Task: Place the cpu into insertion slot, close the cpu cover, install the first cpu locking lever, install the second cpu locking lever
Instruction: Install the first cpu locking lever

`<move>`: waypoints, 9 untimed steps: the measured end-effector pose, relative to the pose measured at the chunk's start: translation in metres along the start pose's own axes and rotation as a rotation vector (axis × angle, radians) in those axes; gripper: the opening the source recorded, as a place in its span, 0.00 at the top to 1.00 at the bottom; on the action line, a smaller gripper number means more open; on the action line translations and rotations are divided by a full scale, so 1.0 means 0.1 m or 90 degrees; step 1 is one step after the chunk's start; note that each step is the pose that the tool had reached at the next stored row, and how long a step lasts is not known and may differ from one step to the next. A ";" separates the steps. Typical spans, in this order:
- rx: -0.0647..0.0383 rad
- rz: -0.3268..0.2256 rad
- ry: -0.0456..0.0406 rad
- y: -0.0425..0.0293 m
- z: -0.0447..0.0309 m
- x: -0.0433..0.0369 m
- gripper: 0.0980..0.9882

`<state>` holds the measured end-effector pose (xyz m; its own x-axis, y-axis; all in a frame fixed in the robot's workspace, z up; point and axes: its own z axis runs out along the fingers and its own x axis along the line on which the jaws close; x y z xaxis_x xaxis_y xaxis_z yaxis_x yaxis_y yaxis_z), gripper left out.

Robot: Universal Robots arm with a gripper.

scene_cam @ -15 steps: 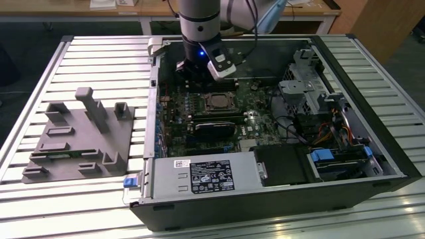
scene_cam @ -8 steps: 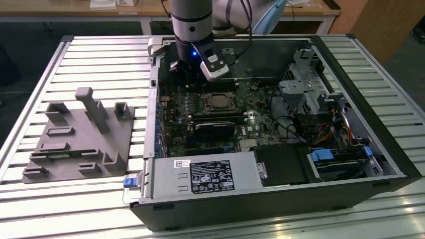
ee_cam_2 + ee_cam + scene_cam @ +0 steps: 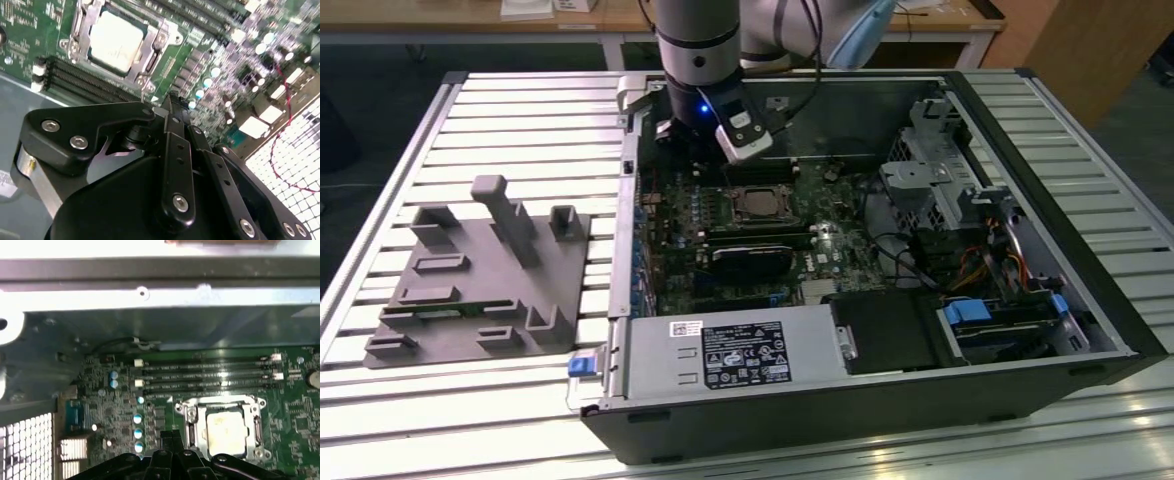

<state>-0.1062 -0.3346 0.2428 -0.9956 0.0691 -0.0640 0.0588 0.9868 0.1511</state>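
Power supply sits nearest in the exterior view, white label (too small to read); cpu lies in the insertion slot at its 12 o'clock. Second wrist view: gripper pinched together, empty, near the cpu cover lying flat around the chip. First wrist view agrees.

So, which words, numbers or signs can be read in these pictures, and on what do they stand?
None can be read.
Black label on the grey box: print too small.
White sticker beside it: blurred.
cpu face: faint marks, unreadable.
Green circuit board: white print, blurred.
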 end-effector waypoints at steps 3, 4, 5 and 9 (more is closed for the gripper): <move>-0.023 0.002 0.0014 -0.002 -0.001 0.009 0.99; -0.031 0.002 0.0019 -0.002 -0.001 0.012 0.99; -0.040 0.003 0.0023 -0.003 -0.001 0.015 0.99; -0.064 0.005 0.0038 -0.006 -0.001 0.024 0.99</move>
<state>-0.1087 -0.3350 0.2426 -0.9956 0.0752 -0.0567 0.0588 0.9665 0.2499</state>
